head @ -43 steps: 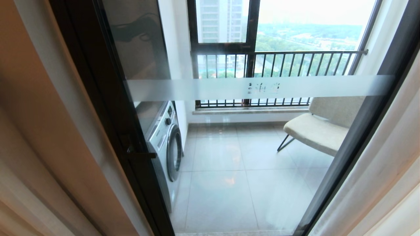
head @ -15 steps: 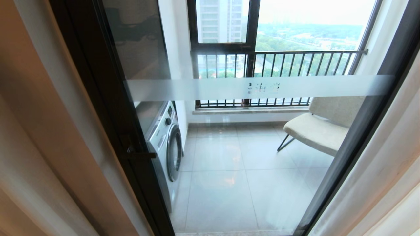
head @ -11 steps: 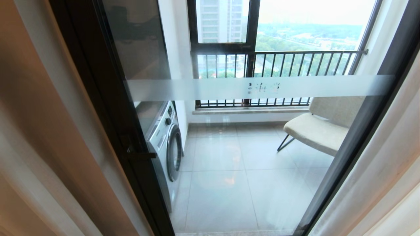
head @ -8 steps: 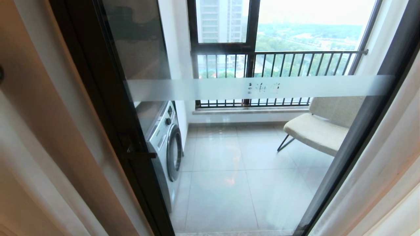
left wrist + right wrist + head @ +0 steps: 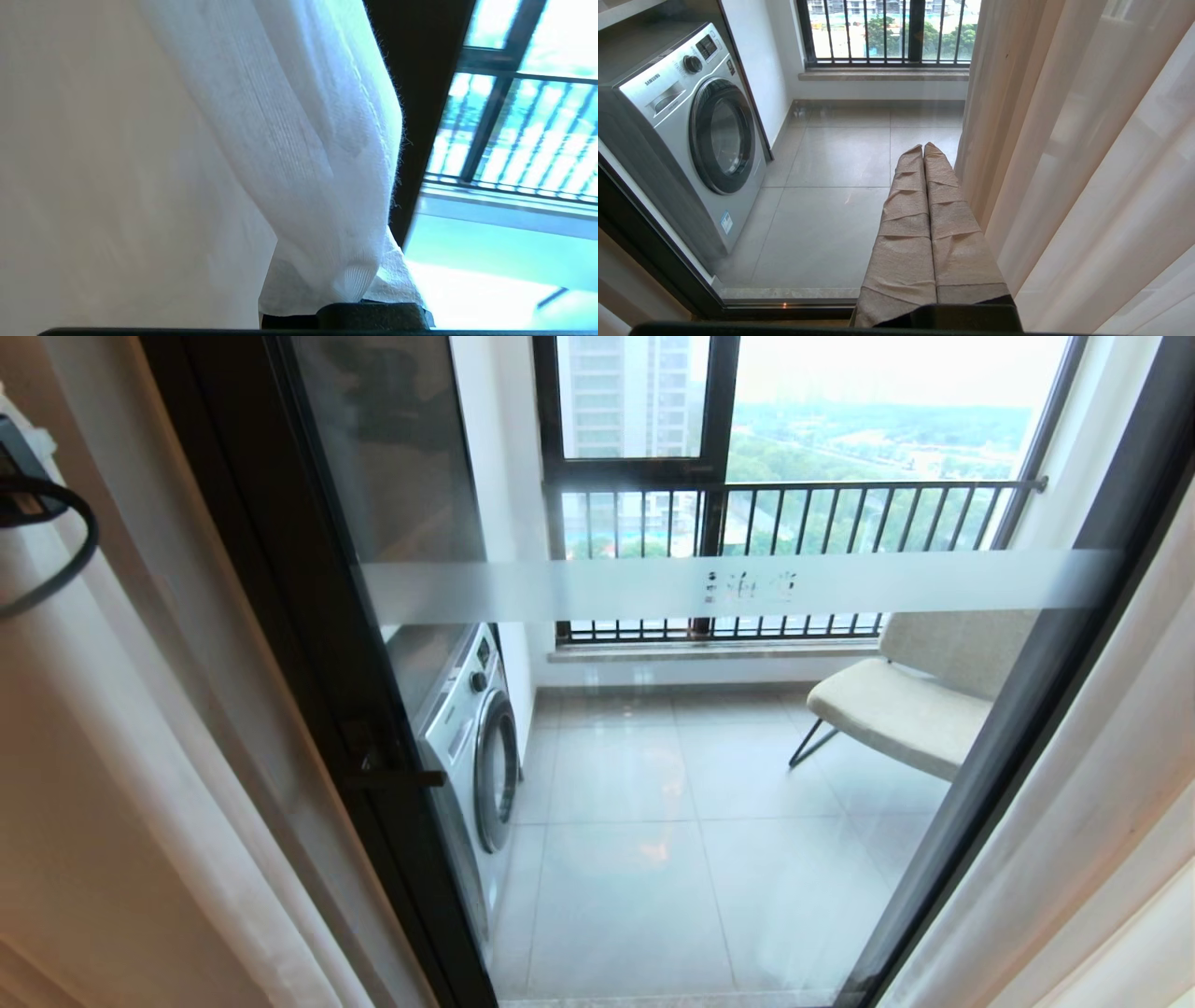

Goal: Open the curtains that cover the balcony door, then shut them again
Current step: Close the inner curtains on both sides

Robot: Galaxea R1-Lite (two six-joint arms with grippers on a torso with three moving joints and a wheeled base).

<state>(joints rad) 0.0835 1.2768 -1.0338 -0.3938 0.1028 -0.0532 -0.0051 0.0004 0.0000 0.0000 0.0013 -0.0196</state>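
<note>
The balcony door (image 5: 308,616) has clear glass with a frosted band (image 5: 653,588) and a small dark handle (image 5: 397,775), and it stands uncovered in the middle. The curtains hang at both sides, a left one (image 5: 121,756) and a right one (image 5: 1102,821). Part of my left arm with a black cable (image 5: 56,551) shows at the far left edge. In the left wrist view, sheer white curtain (image 5: 289,140) is gathered into my left gripper (image 5: 348,284), which is shut on it with the fingers hidden under cloth. My right gripper (image 5: 923,148) is shut and empty, low beside the right curtain (image 5: 1064,140).
Behind the glass are a silver washing machine (image 5: 471,756) at the left, a beige chair (image 5: 906,709) at the right and a grey tiled floor (image 5: 653,859). A black-framed window with a barred railing (image 5: 794,513) closes the balcony's far side.
My left arm has swung into the head view at the left edge. The left curtain's folds have shifted, and the pale sheer layer now spreads over the tan cloth. The right arm is still.
</note>
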